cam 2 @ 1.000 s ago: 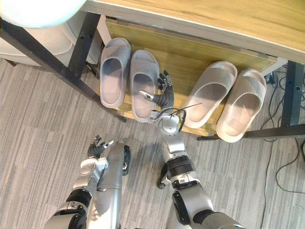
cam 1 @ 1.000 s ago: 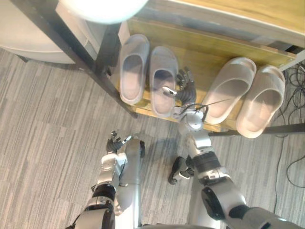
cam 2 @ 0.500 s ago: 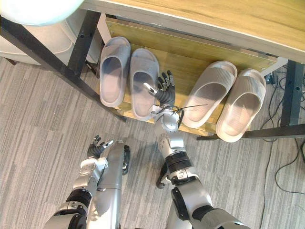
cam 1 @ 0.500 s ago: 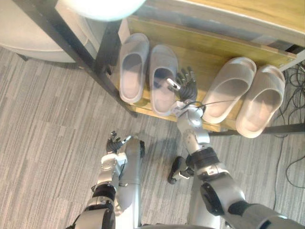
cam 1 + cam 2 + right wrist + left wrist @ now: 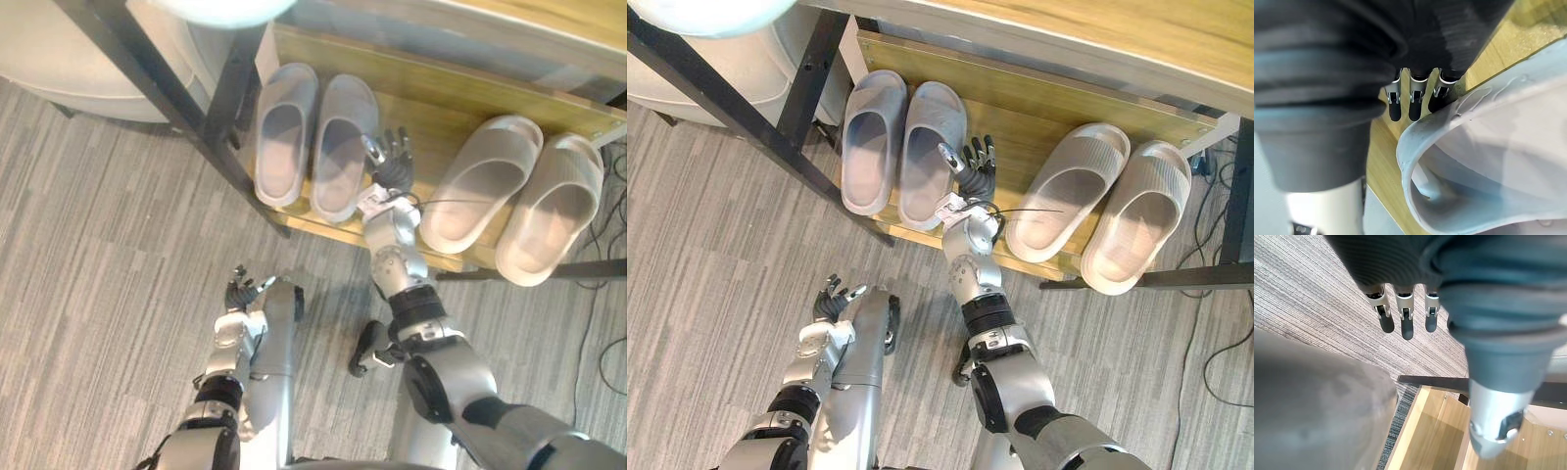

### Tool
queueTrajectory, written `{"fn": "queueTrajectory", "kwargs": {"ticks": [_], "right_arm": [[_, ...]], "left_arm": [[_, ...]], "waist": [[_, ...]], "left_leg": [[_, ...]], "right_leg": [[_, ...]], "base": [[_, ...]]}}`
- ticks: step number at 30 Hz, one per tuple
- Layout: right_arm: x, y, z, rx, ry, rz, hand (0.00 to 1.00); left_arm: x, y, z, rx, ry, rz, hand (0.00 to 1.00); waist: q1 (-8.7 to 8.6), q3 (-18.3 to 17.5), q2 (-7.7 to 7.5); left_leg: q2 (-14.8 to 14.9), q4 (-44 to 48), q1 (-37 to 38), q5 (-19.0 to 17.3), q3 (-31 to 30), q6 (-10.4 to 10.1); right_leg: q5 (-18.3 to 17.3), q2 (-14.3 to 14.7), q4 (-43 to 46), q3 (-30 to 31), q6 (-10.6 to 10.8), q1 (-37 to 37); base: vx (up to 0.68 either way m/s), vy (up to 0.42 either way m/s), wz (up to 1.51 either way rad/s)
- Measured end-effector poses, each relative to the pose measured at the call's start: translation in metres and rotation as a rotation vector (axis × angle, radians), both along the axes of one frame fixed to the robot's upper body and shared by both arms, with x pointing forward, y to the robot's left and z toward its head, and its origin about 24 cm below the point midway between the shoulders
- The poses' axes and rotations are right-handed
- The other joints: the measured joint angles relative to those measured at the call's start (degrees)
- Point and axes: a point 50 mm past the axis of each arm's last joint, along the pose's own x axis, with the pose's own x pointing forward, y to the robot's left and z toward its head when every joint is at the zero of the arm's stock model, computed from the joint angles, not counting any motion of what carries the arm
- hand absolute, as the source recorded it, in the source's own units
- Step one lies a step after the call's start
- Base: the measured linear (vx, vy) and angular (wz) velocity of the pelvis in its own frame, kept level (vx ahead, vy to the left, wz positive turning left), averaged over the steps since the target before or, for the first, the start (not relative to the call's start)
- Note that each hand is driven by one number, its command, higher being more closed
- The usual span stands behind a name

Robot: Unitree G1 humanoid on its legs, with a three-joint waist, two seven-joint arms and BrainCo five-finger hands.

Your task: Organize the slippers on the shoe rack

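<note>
Two grey slippers stand side by side at the left of the wooden rack shelf (image 5: pixel 436 113): one (image 5: pixel 284 132) on the outside, the other (image 5: pixel 343 147) next to my right hand. A beige pair (image 5: pixel 480 196) (image 5: pixel 551 208) lies at the shelf's right. My right hand (image 5: pixel 390 164) is open, its straight fingers (image 5: pixel 1415 105) lying on the wood along the rim of the inner grey slipper (image 5: pixel 1498 147), with the thumb against that rim. My left hand (image 5: pixel 240 291) hangs open low over the carpet, its fingers (image 5: pixel 1406 323) straight and holding nothing.
A black metal frame leg (image 5: pixel 176 108) slants down past the grey pair's left side. A white rounded seat (image 5: pixel 59 59) stands at the far left. Loose cables (image 5: pixel 612 186) lie by the rack's right end. Grey carpet (image 5: pixel 98 294) spreads in front of the rack.
The view has shifted. My right hand has reached deeper onto the shelf beside the inner grey slipper, which now sits nearly level with its mate. The left hand has stayed put.
</note>
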Motion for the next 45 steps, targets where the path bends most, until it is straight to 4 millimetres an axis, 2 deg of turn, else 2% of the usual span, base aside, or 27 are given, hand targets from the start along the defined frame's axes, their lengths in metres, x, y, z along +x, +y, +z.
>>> {"fn": "queueTrajectory", "kwargs": {"ticks": [4, 9, 16, 19, 25, 29, 33, 34, 39, 41, 42, 43, 45], "right_arm": [[0.000, -0.001, 0.001, -0.015, -0.001, -0.010, 0.00], [-0.003, -0.004, -0.003, -0.118, 0.008, -0.050, 0.00], [-0.031, -0.026, -0.032, -0.203, 0.020, -0.130, 0.00], [-0.040, -0.032, -0.046, -0.234, 0.045, -0.144, 0.00], [-0.062, -0.032, -0.065, -0.332, 0.058, -0.123, 0.00], [-0.087, -0.037, -0.090, -0.449, 0.097, -0.097, 0.00], [-0.111, -0.046, -0.111, -0.537, 0.150, -0.094, 0.00], [-0.118, -0.048, -0.119, -0.568, 0.170, -0.085, 0.00], [-0.144, -0.056, -0.150, -0.693, 0.278, -0.032, 0.00], [-0.155, -0.062, -0.174, -0.764, 0.358, 0.026, 0.00], [-0.156, -0.063, -0.179, -0.780, 0.379, 0.041, 0.00], [-0.161, -0.068, -0.199, -0.834, 0.453, 0.089, 0.00], [-0.169, -0.076, -0.221, -0.890, 0.548, 0.141, 0.00]], "left_arm": [[0.000, -0.002, 0.000, -0.001, 0.001, 0.011, 0.00], [0.000, -0.002, 0.000, -0.004, 0.003, 0.013, 0.00], [-0.014, 0.000, -0.011, -0.008, 0.037, 0.023, 0.00], [-0.019, 0.001, -0.015, -0.009, 0.051, 0.023, 0.00], [-0.036, 0.006, -0.028, -0.012, 0.099, 0.023, 0.00], [-0.058, 0.002, -0.045, -0.016, 0.165, -0.012, 0.00], [-0.083, -0.011, -0.060, -0.020, 0.230, -0.083, 0.00], [-0.088, -0.013, -0.062, -0.015, 0.236, -0.099, 0.00], [-0.109, -0.029, -0.073, 0.008, 0.293, -0.218, 0.00], [-0.119, -0.031, -0.081, 0.037, 0.339, -0.300, 0.00], [-0.120, -0.031, -0.082, 0.045, 0.347, -0.314, 0.00], [-0.123, -0.034, -0.085, 0.054, 0.361, -0.347, 0.00], [-0.123, -0.032, -0.086, 0.070, 0.367, -0.370, 0.00]], "waist": [[0.02, 0.35, 0.64], [-0.05, 0.41, 0.76], [-0.50, 0.53, 0.97], [-0.65, 0.48, 0.92], [-1.32, -0.85, 0.80], [-3.00, -3.66, -0.12], [-3.70, -7.32, -1.09], [-4.46, -8.19, -1.36], [-5.86, -9.98, -1.99], [-6.39, -11.31, -2.72], [-6.50, -11.62, -2.88], [-6.76, -12.24, -3.00], [-6.98, -12.38, -3.02]], "left_leg": [[0.00, 0.00, 0.04, 0.06, -0.17, -0.08], [0.00, 0.00, 0.32, 0.14, -0.14, -0.04], [0.26, 0.41, 4.56, -0.84, 0.48, 1.00], [0.37, 0.70, 6.07, -1.32, 0.58, 1.00], [1.31, 0.44, 10.60, -2.47, 1.27, 1.43], [1.46, -4.12, 18.51, -2.75, 2.61, 1.53], [2.35, -10.51, 25.57, -2.62, 4.78, 2.44], [2.73, -12.55, 27.63, -2.26, 5.58, 2.68], [3.18, -21.90, 36.98, 0.07, 8.80, 2.85], [2.06, -29.77, 42.31, 2.70, 10.50, 3.11], [1.89, -31.13, 42.99, 3.28, 10.77, 3.16], [1.27, -35.51, 45.24, 4.98, 11.14, 3.20], [0.36, -40.51, 48.04, 7.17, 11.62, 3.37]], "right_leg": [[-0.06, 0.01, 0.12, -0.14, -0.11, 0.06], [-0.07, 0.02, 0.11, -0.13, -0.10, 0.38], [-0.98, 0.07, -0.08, 0.41, 1.31, 4.76], [-1.19, 0.11, -0.08, 0.49, 1.07, 6.37], [-1.23, 0.47, -1.61, 0.41, 1.02, 11.00], [-0.39, 1.00, -7.10, 0.53, 1.84, 18.67], [1.59, 1.49, -14.24, 0.29, 2.51, 25.24], [2.31, 1.48, -16.57, -0.12, 2.50, 27.41], [5.85, 1.95, -27.15, -0.53, 4.15, 36.15], [9.08, 2.08, -34.87, -0.41, 4.87, 40.70], [9.75, 2.13, -36.29, -0.42, 4.95, 41.30], [11.76, 2.59, -40.81, -0.62, 5.27, 43.48], [14.14, 2.77, -45.87, -1.03, 5.63, 46.13]], "base": [[0.00, -0.030, 0.01], [0.00, -0.022, 0.00], [-0.01, -0.011, -0.01], [-0.03, -0.021, -0.04], [0.01, 0.001, -0.07], [0.08, 0.023, -0.04], [0.12, 0.044, -0.08], [0.11, 0.037, 0.06], [0.14, 0.068, -0.04], [0.13, 0.077, -0.09], [0.14, 0.079, -0.04], [0.09, 0.042, -0.01], [0.10, 0.042, 0.03]]}}
